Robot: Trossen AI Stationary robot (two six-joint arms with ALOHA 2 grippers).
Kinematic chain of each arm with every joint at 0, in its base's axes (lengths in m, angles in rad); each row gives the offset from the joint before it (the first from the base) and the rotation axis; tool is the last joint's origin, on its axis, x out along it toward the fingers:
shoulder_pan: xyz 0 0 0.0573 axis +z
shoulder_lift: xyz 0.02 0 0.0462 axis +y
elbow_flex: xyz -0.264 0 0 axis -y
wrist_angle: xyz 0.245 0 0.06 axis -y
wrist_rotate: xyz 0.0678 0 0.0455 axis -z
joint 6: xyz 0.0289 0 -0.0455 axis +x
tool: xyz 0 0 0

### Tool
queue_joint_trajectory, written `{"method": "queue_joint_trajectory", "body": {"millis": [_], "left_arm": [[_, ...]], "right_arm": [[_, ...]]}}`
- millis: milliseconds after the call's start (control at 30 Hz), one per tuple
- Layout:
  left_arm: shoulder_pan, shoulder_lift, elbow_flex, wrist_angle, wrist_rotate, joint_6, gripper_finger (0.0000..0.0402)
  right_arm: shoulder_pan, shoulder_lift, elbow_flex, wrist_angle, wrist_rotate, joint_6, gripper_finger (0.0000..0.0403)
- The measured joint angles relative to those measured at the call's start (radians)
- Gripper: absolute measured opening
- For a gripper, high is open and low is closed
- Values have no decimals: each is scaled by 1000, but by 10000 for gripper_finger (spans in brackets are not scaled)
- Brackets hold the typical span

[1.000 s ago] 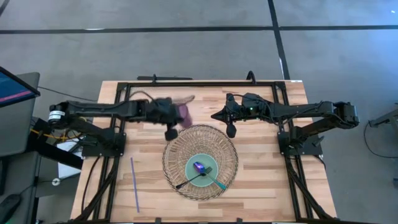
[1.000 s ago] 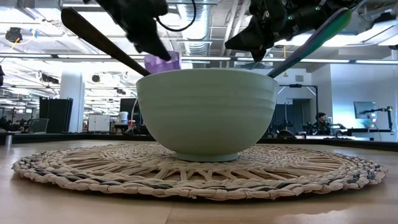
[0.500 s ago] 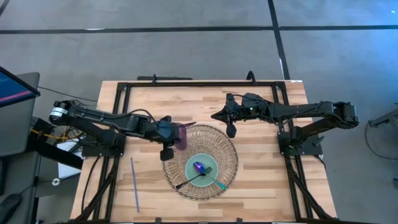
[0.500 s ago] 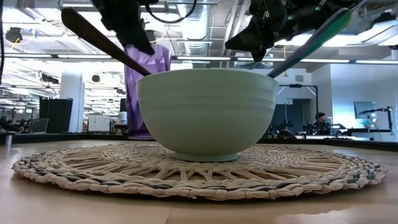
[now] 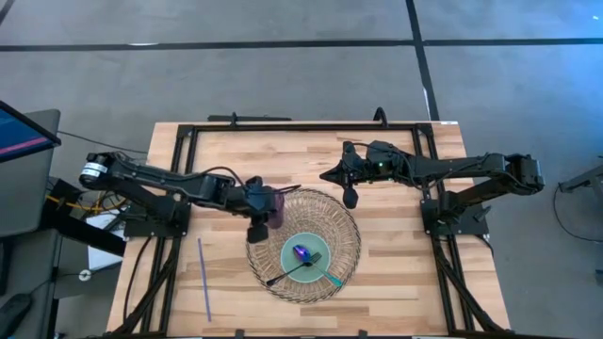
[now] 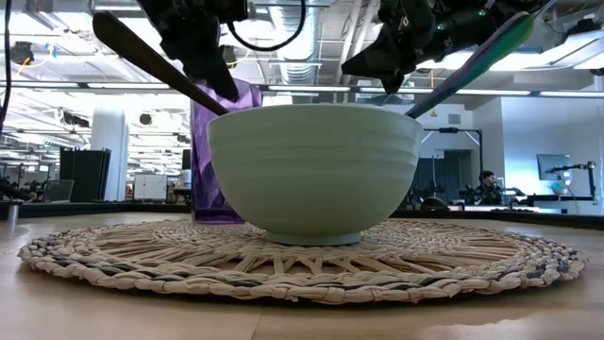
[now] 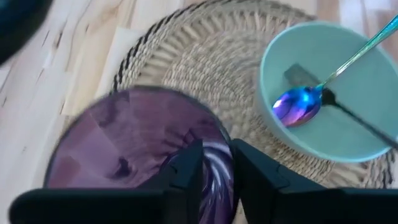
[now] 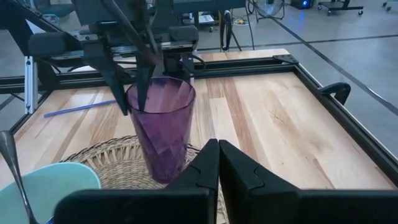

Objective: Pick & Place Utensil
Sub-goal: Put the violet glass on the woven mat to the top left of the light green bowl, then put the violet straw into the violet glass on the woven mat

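Note:
A clear purple cup [image 5: 275,205] [image 8: 163,124] stands upright at the far left edge of the round woven mat [image 5: 349,226]. My left gripper [image 5: 267,207] [image 7: 216,171] is above it, part open. A pale green bowl [image 5: 308,256] [image 6: 316,165] sits at the mat's middle. It holds an iridescent blue spoon [image 7: 297,102] with a teal handle and a black-handled utensil [image 5: 283,275]. My right gripper [image 5: 350,198] [image 8: 217,155] hangs shut over the mat's far edge, touching nothing. My left gripper straddles the purple cup's rim [image 7: 214,146] on the side toward the bowl, one finger [image 7: 186,168] inside the cup and the other outside. The fingers come from above, pointing down. The cup is upright with its base [image 8: 163,177] on the woven mat.
A thin purple straw [image 5: 203,278] lies on the wood near the table's left front. A black metal frame [image 5: 301,127] runs round the table's far and side edges. Bare wood lies right of the mat and along the near edge.
My left gripper has moved from the far side toward the near edge and down, carrying the purple cup. The cup, first raised and tilted above the bowl's rim, has come upright and settled with its base on the mat's far left edge.

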Motion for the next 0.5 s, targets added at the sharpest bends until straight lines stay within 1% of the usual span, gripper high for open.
{"method": "queue_joint_trajectory", "body": {"millis": [200, 500], "left_arm": [[-32, -14, 4, 77, 0, 0, 100], [-66, -79, 40, 112, -4, 3, 102]], "right_arm": [[0, 0, 0, 1, 0, 0, 3], [0, 0, 0, 1, 0, 0, 3]]}}
